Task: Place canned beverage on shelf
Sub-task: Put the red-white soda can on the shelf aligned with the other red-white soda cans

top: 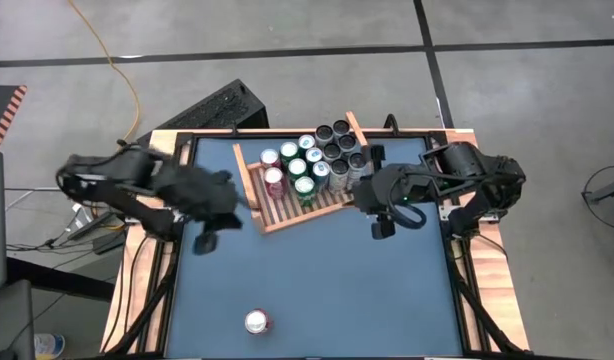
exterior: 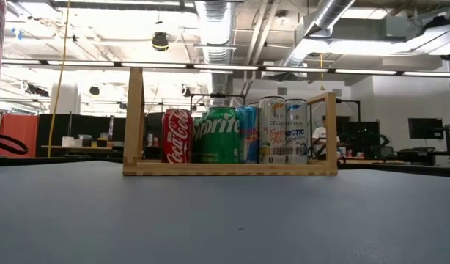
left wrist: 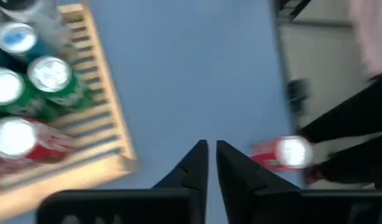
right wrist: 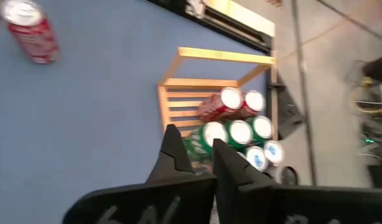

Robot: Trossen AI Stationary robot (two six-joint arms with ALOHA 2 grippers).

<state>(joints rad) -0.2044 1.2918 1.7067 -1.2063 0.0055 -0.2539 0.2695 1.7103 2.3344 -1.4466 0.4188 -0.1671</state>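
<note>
The wooden shelf (top: 287,205) lies at the table's far middle, turned at a slant, with several cans standing on its far half. In the low view (exterior: 232,167) they include a red cola can (exterior: 177,136) and a green can (exterior: 218,136). A lone red can (top: 257,322) stands on the blue table near the front edge; it also shows in the left wrist view (left wrist: 283,154) and the right wrist view (right wrist: 32,31). My left gripper (top: 205,243) hangs left of the shelf, shut and empty (left wrist: 212,155). My right gripper (top: 382,228) hangs right of the shelf, shut and empty (right wrist: 196,149).
The near half of the shelf's slatted base (top: 302,210) is bare. Blue table surface (top: 327,290) stretches between the shelf and the lone can. A raised wooden frame (top: 137,280) borders the table. A black box (top: 222,108) sits beyond the far edge.
</note>
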